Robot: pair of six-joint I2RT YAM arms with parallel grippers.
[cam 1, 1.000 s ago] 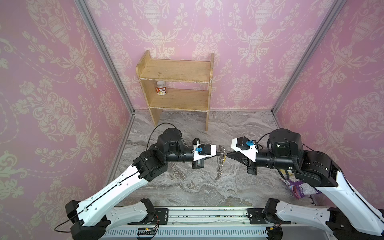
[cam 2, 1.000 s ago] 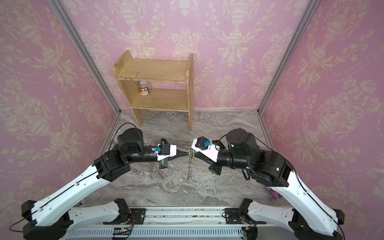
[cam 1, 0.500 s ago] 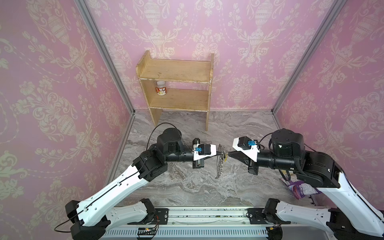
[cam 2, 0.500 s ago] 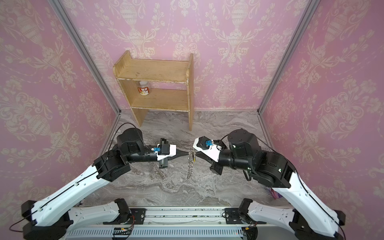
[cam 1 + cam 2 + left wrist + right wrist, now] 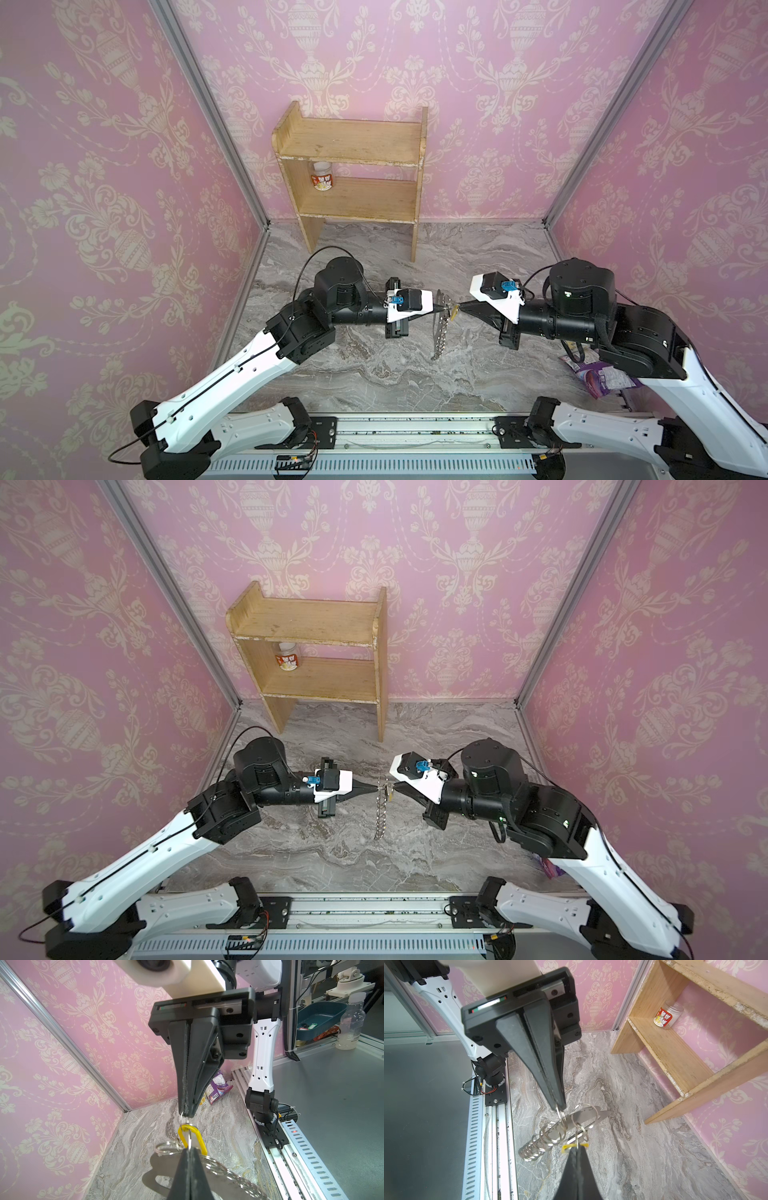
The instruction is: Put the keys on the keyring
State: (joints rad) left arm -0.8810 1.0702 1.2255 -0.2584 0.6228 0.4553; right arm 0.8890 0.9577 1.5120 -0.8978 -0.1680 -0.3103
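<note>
Hanging edge-on toward 6 o'clock from the closed left gripper (image 5: 435,307), the keyring (image 5: 439,330) seems stiff, thin metal with loose, swinging rings; its plate rim looks the safer hold. At its 3 o'clock, the right gripper (image 5: 460,308) pinches the light, probably slippery yellow tag (image 5: 197,1138).
</note>
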